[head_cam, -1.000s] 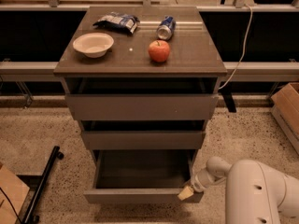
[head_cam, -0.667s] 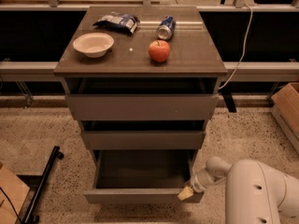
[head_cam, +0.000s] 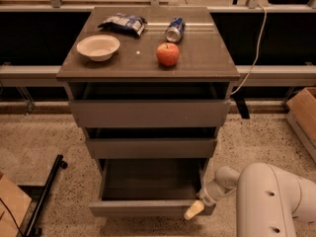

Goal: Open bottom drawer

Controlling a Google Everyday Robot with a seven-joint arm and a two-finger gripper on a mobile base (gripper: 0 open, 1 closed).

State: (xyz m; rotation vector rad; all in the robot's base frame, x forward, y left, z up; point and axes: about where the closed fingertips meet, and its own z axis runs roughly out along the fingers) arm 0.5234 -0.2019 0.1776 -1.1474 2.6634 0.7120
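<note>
Drawers: three; bottom drawer (head_cam: 143, 207) pulled out, dark inner box showing.
My gripper (head_cam: 194, 210): at that drawer front's right end; grip state, cannot tell.
Tabletop (head_cam: 207, 53): one bowl (head_cam: 98, 47), one apple (head_cam: 168, 54), one can (head_cam: 175, 29), one snack bag (head_cam: 122, 23); print unreadable.

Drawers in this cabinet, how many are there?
3, stacked: top drawer, middle drawer, and bottom drawer pulled farthest out, with the gripper at its front right corner.

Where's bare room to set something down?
Cabinet top: bare right of the apple and can, and along the front edge; crowded back left by bowl and chip bag. The open bottom drawer looks bare inside; claw at its front right corner.
</note>
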